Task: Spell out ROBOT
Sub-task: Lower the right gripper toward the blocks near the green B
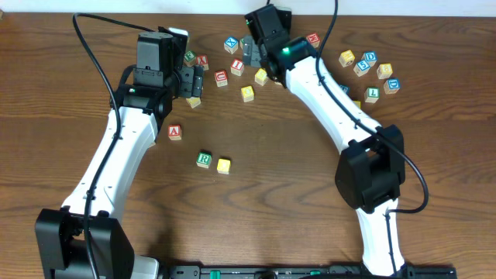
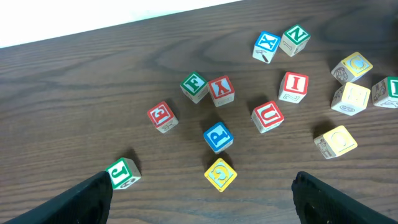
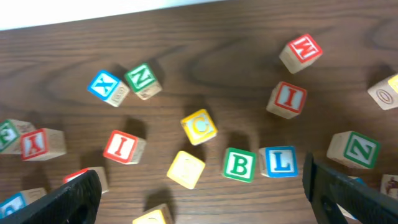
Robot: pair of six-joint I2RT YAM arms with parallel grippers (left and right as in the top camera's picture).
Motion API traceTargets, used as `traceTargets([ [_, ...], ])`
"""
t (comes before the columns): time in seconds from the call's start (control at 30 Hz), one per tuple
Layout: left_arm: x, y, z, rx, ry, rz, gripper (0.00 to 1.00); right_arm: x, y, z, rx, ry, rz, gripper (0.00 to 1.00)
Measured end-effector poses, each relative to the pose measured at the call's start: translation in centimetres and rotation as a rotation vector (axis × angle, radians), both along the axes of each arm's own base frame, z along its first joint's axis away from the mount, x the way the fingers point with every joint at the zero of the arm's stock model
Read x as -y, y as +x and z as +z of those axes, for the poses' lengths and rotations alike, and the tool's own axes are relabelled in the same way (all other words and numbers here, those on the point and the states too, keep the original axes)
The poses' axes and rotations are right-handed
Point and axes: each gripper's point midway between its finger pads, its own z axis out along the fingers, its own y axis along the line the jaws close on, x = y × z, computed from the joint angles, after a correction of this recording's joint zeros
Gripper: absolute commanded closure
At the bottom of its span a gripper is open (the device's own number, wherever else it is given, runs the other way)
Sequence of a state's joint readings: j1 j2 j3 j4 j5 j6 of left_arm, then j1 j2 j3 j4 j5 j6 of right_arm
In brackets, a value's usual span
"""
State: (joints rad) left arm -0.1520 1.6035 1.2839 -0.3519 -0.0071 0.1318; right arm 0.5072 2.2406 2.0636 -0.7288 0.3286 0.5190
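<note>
In the overhead view the green-framed R cube point(image 1: 204, 159) is showing its letter near mid-table, with a red-framed A cube point(image 1: 175, 132) sitting at its ten o'clock. In the right wrist view the green-framed B cube point(image 3: 239, 164) is facing up, with a blue L cube point(image 3: 281, 160) lying just beside it at three o'clock, a yellow C cube point(image 3: 199, 126) at eleven, a red I cube point(image 3: 289, 97) at one, and a blue X cube point(image 3: 104, 85) and green N cube point(image 3: 141, 78) pairing up farther out at ten. In the left wrist view a red U cube point(image 2: 267, 116) is showing its letter, with a blue P cube point(image 2: 217, 135) at its eight o'clock and a green J cube point(image 2: 121, 173) lying farther out that way.
</note>
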Motion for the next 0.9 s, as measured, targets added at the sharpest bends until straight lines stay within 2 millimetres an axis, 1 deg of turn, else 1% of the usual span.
traceTargets([
  [0.33,0.0,0.0,0.0,0.0,0.0,0.0,0.09,3.1,1.2,-0.6,-0.037,0.04,-0.032,0.01],
  [0.47,0.0,0.0,0.0,0.0,0.0,0.0,0.09,3.1,1.2,-1.8,-0.057,0.032,-0.031,0.01],
  [0.63,0.0,0.0,0.0,0.0,0.0,0.0,0.09,3.0,1.1,-4.2,-0.098,0.014,-0.031,0.01],
  [0.77,0.0,0.0,0.0,0.0,0.0,0.0,0.09,3.0,1.1,-4.4,-0.102,0.011,-0.031,0.01],
  [0.9,0.0,0.0,0.0,0.0,0.0,0.0,0.09,2.4,0.9,-4.5,-0.104,0.009,-0.02,0.01],
])
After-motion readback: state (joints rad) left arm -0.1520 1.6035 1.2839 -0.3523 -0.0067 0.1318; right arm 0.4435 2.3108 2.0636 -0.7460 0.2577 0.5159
